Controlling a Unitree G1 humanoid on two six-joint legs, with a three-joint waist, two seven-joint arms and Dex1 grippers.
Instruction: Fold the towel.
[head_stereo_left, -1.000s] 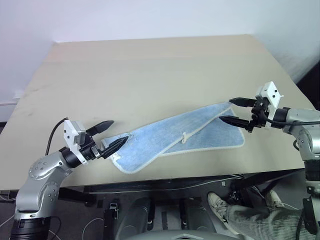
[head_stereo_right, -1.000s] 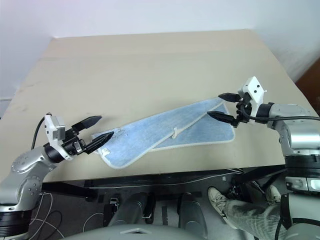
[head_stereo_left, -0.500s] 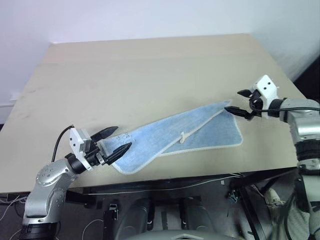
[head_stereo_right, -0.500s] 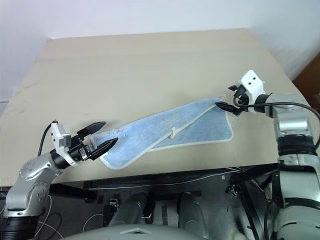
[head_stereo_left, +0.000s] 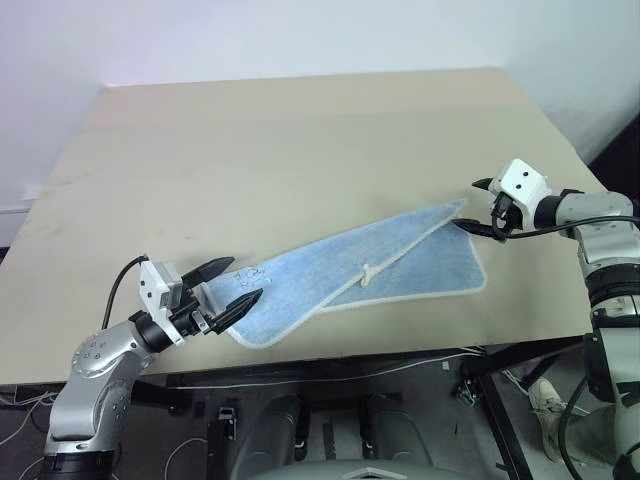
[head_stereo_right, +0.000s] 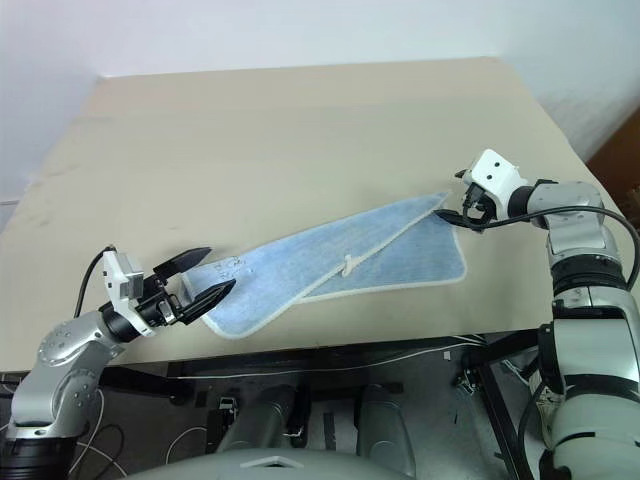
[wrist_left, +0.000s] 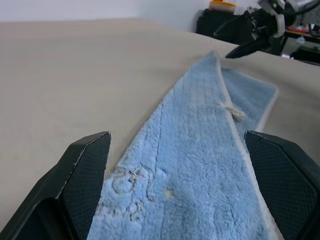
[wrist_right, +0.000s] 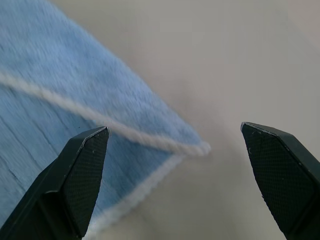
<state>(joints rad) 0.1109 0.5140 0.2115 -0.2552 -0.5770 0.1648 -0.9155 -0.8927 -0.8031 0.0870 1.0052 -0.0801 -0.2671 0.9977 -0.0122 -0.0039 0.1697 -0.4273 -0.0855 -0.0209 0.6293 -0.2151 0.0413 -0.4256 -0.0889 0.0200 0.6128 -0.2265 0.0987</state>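
Right gripper (head_stereo_left: 478, 206) spread wide, hovering right at the far corner of the towel (head_stereo_left: 350, 275), gripping nothing. Left gripper (head_stereo_left: 229, 289) gapes wide too, straddling the near end. The towel lies folded diagonally across the table (head_stereo_left: 300, 140), white loop tag (head_stereo_left: 368, 273) mid-cloth.

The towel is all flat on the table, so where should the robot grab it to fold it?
Probably by its pointed far corner, where the towel narrows to a tip with whitish edging. The open right gripper already faces it from the right, one finger on each side.
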